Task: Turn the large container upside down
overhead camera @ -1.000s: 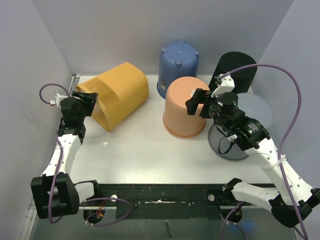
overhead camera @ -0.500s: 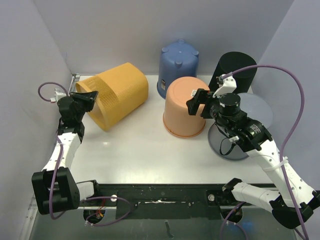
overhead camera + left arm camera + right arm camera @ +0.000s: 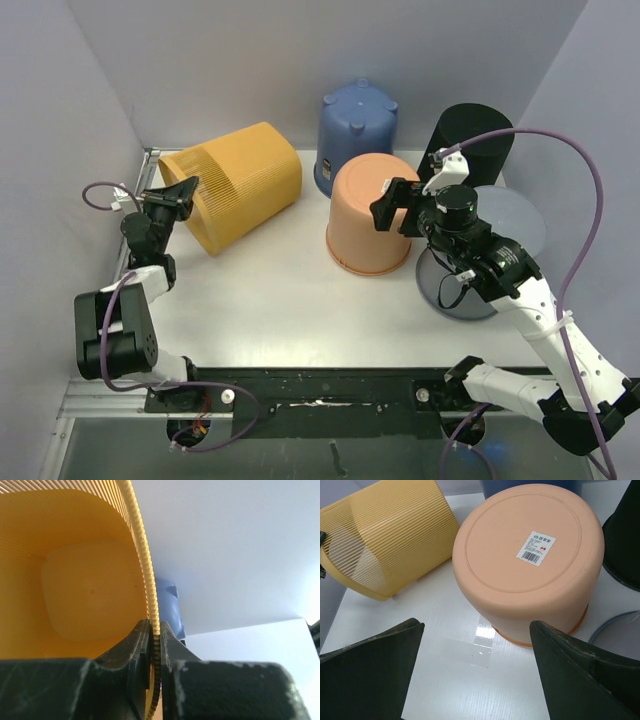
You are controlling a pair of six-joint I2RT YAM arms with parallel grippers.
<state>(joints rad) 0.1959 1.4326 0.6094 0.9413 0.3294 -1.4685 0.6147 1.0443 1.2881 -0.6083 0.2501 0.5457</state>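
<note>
Top external view, from the left: the left gripper (image 3: 180, 196) is clenched on the rim of the yellow ribbed container (image 3: 242, 182). The container lies tipped on its side on the table (image 3: 290, 300), mouth facing the jaws and base pointing away from them to the right.

The left wrist view confirms the hold. The left gripper (image 3: 155, 632) has one of its fingers (image 3: 135, 650) inside the yellow ribbed container (image 3: 75, 595) and the other outside, with the beaded rim pinched between them. Past the outer finger, part of the blue tub (image 3: 167, 605) shows.

Further right in the overhead view, the blue tub (image 3: 357, 122) stands upside down, well beyond both sets of jaws. The peach bucket (image 3: 368, 212), also inverted, sits directly ahead of the right gripper (image 3: 392, 205). Behind that gripper are the black bin (image 3: 472, 135) and a grey lid (image 3: 515, 225).

In the right wrist view the right gripper (image 3: 476, 625) is spread wide and holds nothing. The peach bucket (image 3: 520, 560), a label (image 3: 539, 548) on its base, lies ahead of the gap between the jaws. The yellow ribbed container (image 3: 395, 540) lies beyond the left-hand finger, and the black bin (image 3: 625, 545) is beyond the right-hand finger.
</note>
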